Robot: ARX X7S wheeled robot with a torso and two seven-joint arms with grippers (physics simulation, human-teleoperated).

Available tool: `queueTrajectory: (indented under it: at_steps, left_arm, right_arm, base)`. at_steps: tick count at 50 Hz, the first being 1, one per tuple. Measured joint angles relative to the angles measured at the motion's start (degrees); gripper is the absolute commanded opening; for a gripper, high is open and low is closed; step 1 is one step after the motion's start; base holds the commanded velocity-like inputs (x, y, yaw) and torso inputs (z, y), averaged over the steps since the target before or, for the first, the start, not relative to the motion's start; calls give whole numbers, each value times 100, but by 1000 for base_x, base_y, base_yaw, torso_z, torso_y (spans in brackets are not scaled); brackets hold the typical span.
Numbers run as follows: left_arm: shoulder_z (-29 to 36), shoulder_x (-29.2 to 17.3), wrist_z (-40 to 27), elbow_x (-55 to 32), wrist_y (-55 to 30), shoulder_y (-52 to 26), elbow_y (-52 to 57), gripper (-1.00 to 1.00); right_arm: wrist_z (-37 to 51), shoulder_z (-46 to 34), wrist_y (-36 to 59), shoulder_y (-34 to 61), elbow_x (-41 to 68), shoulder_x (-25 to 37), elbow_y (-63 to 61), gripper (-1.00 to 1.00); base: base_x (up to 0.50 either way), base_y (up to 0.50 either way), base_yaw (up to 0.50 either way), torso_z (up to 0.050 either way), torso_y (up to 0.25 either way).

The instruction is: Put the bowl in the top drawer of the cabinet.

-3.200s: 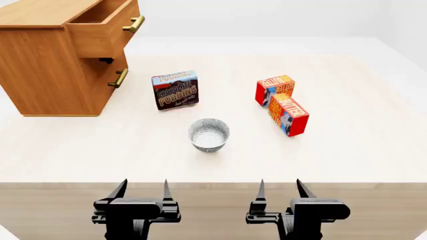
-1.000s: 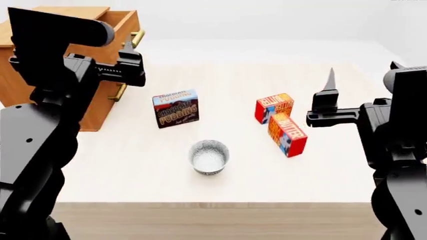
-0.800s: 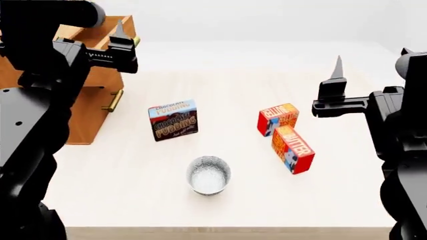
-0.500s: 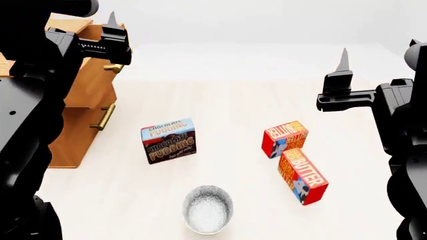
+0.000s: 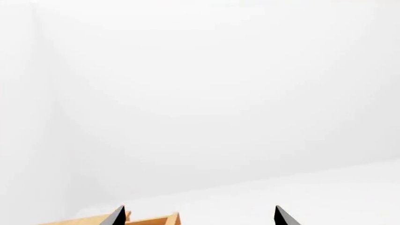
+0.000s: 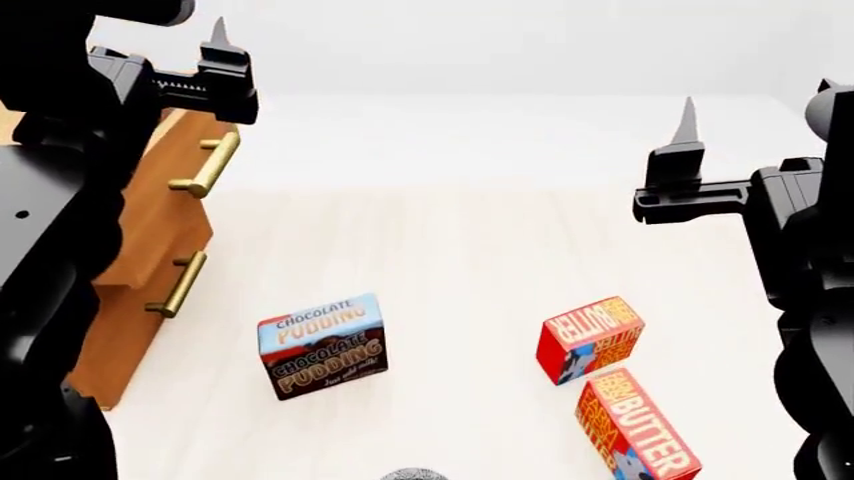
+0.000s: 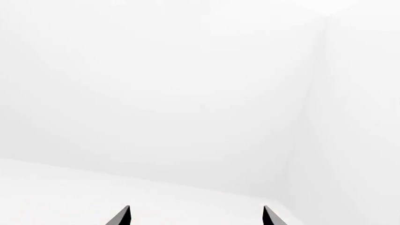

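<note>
Only the speckled rim of the bowl (image 6: 414, 473) shows, at the bottom edge of the head view on the table. The cabinet (image 6: 118, 330) stands at the left, largely behind my left arm. Its top drawer (image 6: 163, 195) juts forward, with a brass bar handle (image 6: 206, 166) above the lower drawer's smaller handle (image 6: 178, 285). Both arms are raised high, far from the bowl. My left gripper (image 5: 198, 218) is open and empty, with light wood of the cabinet (image 5: 153, 220) just beyond it. My right gripper (image 7: 196, 218) is open, empty and faces a white wall.
A chocolate pudding box (image 6: 323, 345) stands on the white table (image 6: 441, 260) above the bowl. Two red butter boxes (image 6: 591, 338) (image 6: 638, 428) lie at the right. One left finger (image 6: 220, 45) rises over the cabinet, one right finger (image 6: 687, 120) over the table's right.
The head view has swung upward, so the boxes and bowl slid down the picture and the bowl is almost cut off. Both arms rose earlier from the table's front edge and now hold still.
</note>
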Motion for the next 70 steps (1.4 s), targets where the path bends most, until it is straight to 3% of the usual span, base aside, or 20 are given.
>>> queueTrajectory:
  at_steps: [14,41,70]
  left_arm:
    - [-38,2,-18,-19,-337,-467,-589,100]
    - [475,-25,127,265,-623,-2118,-3817,100]
    - [701,162,174,460,-213,-2760,-6365,100]
  right_arm:
    - [24,47,-130,-67,10,-13,54,100]
    - [149,-62,-160,-43,2,-30,193,100]
    - [263,-223,-395,-198,-23,-27,412,100]
  base:
    - [0,0,0,0,0]
    - [0,0,0,0,0]
    - [0,0,0,0,0]
